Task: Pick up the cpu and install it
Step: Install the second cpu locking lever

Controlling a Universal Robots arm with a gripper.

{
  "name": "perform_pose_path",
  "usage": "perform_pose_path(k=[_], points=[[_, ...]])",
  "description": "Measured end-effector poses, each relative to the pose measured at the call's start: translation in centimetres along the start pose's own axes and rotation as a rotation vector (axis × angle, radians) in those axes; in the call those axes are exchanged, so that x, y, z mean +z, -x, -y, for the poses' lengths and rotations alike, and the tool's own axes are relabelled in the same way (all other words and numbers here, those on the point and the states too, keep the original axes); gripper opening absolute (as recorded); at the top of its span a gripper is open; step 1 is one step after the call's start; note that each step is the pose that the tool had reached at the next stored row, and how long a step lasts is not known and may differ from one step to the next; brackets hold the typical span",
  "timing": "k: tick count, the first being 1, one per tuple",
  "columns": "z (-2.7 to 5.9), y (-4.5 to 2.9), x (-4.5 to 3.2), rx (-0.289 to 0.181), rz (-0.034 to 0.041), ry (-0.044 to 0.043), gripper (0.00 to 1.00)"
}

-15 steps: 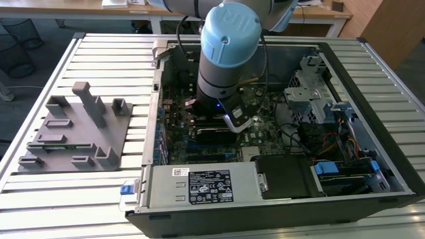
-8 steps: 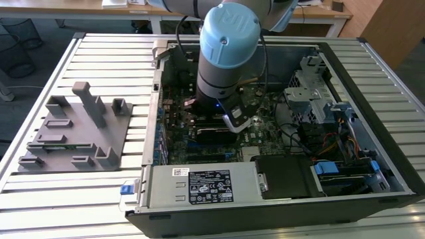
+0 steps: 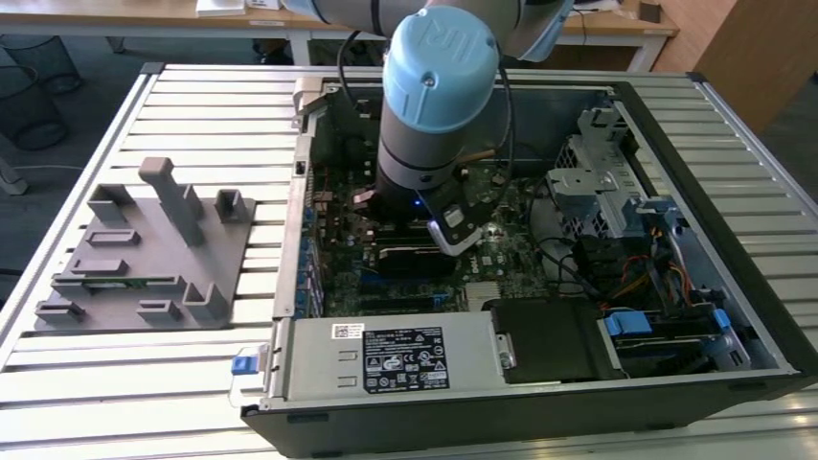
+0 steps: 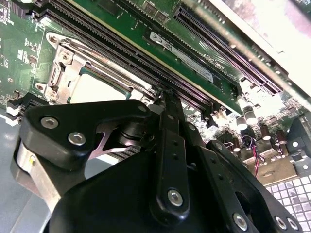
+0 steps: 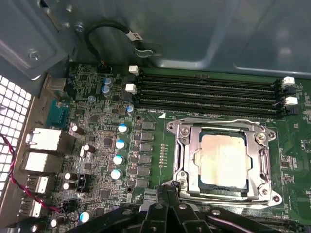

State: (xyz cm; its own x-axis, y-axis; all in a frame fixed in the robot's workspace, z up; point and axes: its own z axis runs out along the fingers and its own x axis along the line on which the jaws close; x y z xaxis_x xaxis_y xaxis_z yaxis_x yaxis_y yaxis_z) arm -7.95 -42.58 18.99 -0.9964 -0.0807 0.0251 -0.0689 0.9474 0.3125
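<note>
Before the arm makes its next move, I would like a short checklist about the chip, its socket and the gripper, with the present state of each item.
1. The cpu lies inside the socket frame on the motherboard: ok, its pale top plate shows in the frame's opening in both wrist views.
2. Chip sits flat and square: looks ok in the first wrist view; full seating cannot tell.
3. Gripper holds nothing: ok.
4. Gripper near the socket: ok, its tip is at the frame's edge in the first wrist view.
5. Memory slots beside the socket are free of cables: ok.
6. Socket lever latched: cannot tell.
</note>
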Motion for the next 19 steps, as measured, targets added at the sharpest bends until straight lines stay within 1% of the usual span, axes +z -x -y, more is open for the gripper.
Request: perform_pose_path(k=[15, 19], points=[[-0.12, -0.18, 0.3, -0.001, 0.0014, 0.0202, 0.11], [-0.12, -0.22, 0.38, -0.001, 0.0017, 0.0237, 0.11]])
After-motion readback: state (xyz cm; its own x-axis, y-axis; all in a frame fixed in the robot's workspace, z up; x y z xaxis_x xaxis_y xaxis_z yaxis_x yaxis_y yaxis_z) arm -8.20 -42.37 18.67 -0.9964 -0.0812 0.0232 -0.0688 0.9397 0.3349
